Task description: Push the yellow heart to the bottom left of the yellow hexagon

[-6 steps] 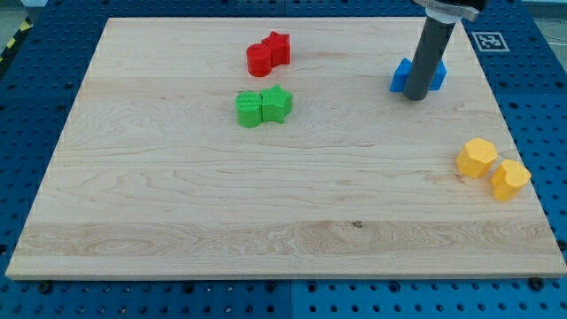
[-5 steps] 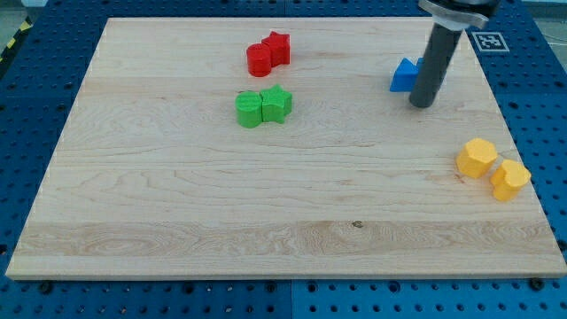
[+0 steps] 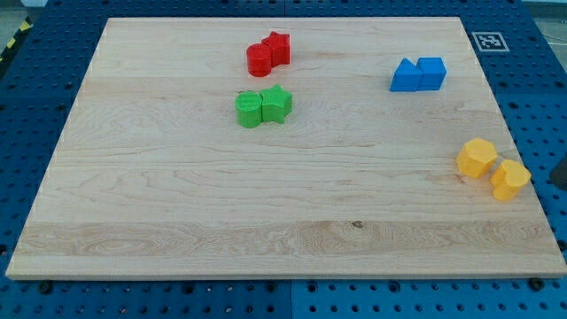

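Spanning most of the view, wooden board (image 3: 266,204) lies to the view's left of my tip (image 3: 561,181), which shows only as a dark sliver at the view's right edge, off the board. Bare rod, nothing to open or close, touching no block. Yellow heart (image 3: 510,180) sits just left of the tip, apart from it. Yellow hexagon (image 3: 477,158) is further left, slightly up, against the heart. Two blue blocks (image 3: 418,75) are up-left of the tip. Green pair (image 3: 263,106) and red pair (image 3: 268,54) are far left, higher up.
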`<action>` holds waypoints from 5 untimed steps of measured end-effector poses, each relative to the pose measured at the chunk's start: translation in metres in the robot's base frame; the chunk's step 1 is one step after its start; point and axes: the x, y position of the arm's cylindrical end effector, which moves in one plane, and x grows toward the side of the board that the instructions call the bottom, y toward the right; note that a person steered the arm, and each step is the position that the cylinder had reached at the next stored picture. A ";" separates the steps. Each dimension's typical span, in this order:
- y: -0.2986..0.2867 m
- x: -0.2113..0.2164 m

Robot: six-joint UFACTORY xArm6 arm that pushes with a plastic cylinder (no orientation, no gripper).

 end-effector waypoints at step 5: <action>-0.112 0.001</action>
